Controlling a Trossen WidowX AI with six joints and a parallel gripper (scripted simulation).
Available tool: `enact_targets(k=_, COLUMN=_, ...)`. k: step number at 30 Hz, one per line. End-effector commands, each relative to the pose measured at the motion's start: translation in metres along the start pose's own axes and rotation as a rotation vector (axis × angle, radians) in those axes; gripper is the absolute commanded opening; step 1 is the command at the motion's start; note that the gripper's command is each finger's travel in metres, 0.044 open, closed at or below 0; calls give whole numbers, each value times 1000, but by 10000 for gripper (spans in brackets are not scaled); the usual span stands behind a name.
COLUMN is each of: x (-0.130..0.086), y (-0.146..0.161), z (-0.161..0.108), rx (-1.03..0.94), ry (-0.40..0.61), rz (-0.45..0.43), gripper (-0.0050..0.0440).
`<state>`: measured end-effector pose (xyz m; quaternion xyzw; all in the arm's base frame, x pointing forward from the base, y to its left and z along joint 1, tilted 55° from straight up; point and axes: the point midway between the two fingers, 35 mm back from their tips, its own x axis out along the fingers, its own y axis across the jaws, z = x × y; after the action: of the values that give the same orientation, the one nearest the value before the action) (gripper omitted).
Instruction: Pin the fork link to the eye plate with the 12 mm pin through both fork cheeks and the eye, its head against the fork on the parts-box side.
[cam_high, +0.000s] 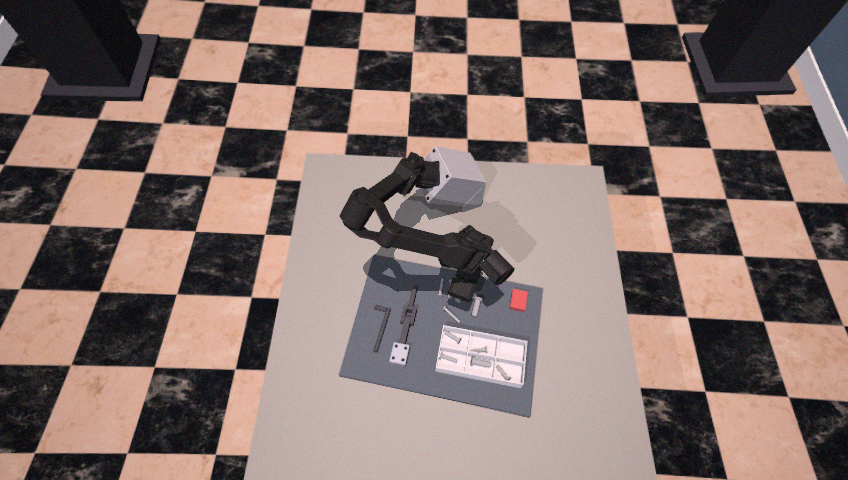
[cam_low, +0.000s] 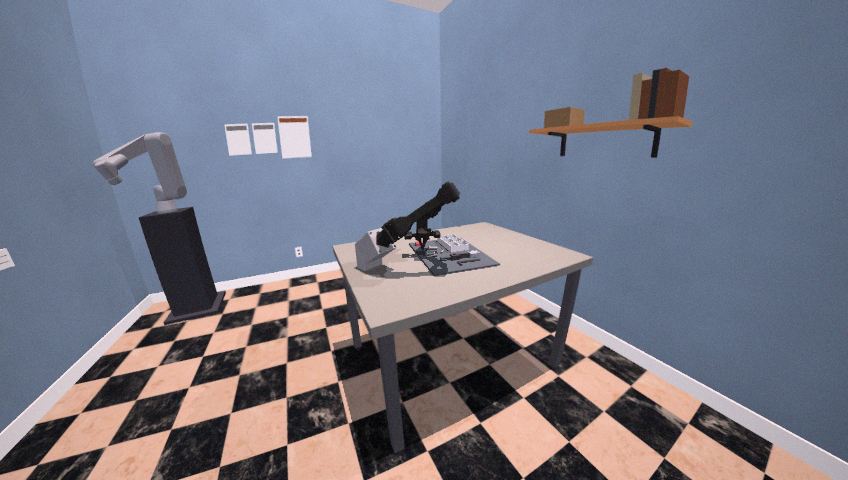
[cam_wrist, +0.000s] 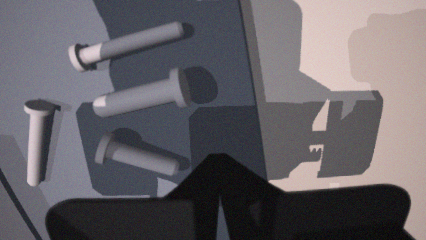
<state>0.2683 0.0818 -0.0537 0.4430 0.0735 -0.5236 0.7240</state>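
Observation:
The dark fork link (cam_high: 408, 312) lies on the blue-grey mat (cam_high: 439, 339), in line with the light grey eye plate (cam_high: 399, 353) at its near end. My gripper (cam_high: 461, 291) hangs low over the mat's far edge and is shut with nothing between the fingers; it also shows in the wrist view (cam_wrist: 219, 200). Several loose headed pins lie on the mat below it: a slim one (cam_wrist: 127, 44), a thicker one (cam_wrist: 145, 95), a short one (cam_wrist: 137, 156) and one lying apart at the left (cam_wrist: 36, 140). I cannot tell which is the 12 mm pin.
A white parts box (cam_high: 482, 355) with several fasteners sits on the mat's near right. A red block (cam_high: 518, 299) lies right of the gripper. A dark L-shaped key (cam_high: 382, 326) lies left of the fork link. The arm's grey base box (cam_high: 455, 176) stands behind the mat.

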Motion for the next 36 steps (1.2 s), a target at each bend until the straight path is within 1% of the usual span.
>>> enact_targets(k=1, x=5, y=1, z=0, rx=-4, ry=1, rz=3, gripper=-50)
enact_targets(k=15, x=13, y=1, z=0, rx=-2, ry=3, rz=3, gripper=-50)
enact_targets(k=30, x=13, y=2, z=-1, rx=1, ry=7, rz=6, gripper=-50)
enact_targets(k=36, x=11, y=12, z=-2, rx=18, ry=15, rz=11, gripper=-50)
